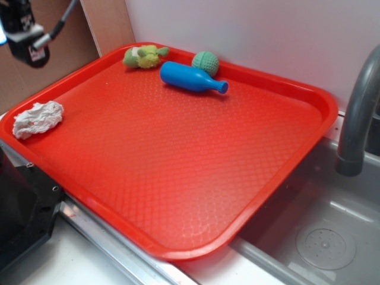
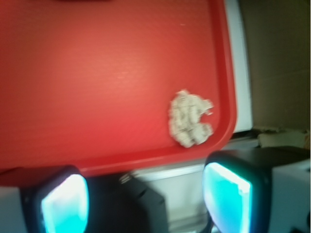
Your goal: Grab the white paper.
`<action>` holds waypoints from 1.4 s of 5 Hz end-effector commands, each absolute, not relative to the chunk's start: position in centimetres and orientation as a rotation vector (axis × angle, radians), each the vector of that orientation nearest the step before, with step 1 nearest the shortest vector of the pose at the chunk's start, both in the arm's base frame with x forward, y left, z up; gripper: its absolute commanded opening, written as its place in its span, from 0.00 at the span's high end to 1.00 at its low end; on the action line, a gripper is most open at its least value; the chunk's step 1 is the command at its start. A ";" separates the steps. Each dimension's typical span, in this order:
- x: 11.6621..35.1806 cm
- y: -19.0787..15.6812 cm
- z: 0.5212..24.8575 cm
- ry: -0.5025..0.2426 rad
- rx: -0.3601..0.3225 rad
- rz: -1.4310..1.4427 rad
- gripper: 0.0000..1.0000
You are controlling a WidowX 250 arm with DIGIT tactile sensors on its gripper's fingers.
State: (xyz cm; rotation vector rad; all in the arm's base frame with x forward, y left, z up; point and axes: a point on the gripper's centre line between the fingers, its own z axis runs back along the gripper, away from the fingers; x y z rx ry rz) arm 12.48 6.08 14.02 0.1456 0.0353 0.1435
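Glowing cyan fingertips (image 2: 65, 206) of the gripper (image 2: 146, 204) stand wide apart, holding nothing. Beyond them, the white paper (image 2: 190, 119) lies in the red tray's (image 2: 97, 73) corner, seemingly touching its rim.

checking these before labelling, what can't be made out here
- Gripper: exterior view cuts it off at the top left edge; wrist view shows only two blurred fingers, apart.
- Paper: soft blur in the wrist view, folds unclear.
- Plush toy: small and far in the exterior view, shape unclear.
- Tray: its near corner is cut off.
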 end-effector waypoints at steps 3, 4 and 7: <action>12.4 12.0 2.3 -0.070 0.000 0.021 0.00; 12.9 12.1 1.5 -0.027 0.019 0.016 0.00; 13.1 10.9 1.8 0.050 0.124 0.012 1.00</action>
